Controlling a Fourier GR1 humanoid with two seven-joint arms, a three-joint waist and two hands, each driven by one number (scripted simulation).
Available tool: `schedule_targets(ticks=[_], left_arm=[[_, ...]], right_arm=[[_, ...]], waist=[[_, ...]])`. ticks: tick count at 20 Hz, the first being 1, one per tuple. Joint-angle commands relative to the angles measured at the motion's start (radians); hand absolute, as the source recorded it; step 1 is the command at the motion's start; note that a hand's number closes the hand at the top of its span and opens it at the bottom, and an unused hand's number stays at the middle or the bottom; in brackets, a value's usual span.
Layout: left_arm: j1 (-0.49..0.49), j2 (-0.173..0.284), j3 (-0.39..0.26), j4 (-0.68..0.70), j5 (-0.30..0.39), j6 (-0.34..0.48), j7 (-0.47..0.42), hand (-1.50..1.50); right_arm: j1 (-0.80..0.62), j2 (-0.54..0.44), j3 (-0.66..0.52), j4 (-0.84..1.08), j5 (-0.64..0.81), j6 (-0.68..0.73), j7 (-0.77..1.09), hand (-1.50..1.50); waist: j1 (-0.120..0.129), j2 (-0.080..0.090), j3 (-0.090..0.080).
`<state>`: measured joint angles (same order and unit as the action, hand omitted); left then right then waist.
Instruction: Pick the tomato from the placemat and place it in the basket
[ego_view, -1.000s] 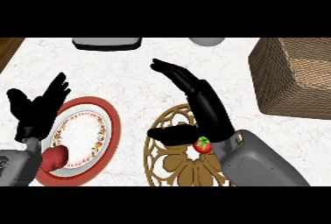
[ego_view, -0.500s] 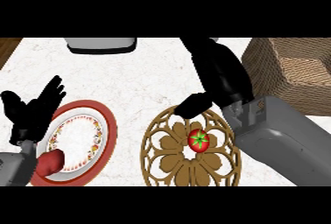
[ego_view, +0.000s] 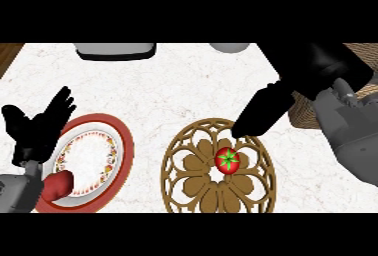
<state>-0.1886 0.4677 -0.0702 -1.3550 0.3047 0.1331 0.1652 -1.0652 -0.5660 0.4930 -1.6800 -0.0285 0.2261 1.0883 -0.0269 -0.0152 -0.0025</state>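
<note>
1. A white marbled counter (ego_view: 170, 90) bears a round brown openwork placemat (ego_view: 193, 175), a red-rimmed plate (ego_view: 122, 150) at left, and a wicker basket (ego_view: 365, 55) at the right edge.
2. The tomato (ego_view: 227, 160) sits on the placemat, released.
3. The right hand (ego_view: 295, 85) hangs above the mat's upper edge, fingers straight, holding nothing.
4. The left hand (ego_view: 33, 130) rests open beside the plate.

There is a single view, taken as from the robot's head and aimed steeply down onto the white marbled counter top (ego_view: 170, 90). It sits close: the round brown openwork placemat (ego_view: 193, 175) runs down to the lower edge. The left grey forearm enters from the lower left corner, the right one from the right edge. The counter's edge, with a brown wooden strip (ego_view: 9, 54), shows at the top left corner.
</note>
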Motion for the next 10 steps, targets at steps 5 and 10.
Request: schedule_targets(ticks=[5,10], left_arm=[[0.011,-0.001,0.009,-0.038,0.004,-0.02,0.018,0.0],[0.029,-0.008,0.026,-0.056,-0.018,-0.004,0.008,0.0]], right_arm=[[0.062,-0.142,-0.133,-0.207,-0.326,0.108,0.238,-1.5],[0.239,-0.23,-0.209,-0.414,-0.299,-0.014,0.179,-1.5]], waist=[[0.004,0.003,0.002],[0.009,0.006,0.003]])
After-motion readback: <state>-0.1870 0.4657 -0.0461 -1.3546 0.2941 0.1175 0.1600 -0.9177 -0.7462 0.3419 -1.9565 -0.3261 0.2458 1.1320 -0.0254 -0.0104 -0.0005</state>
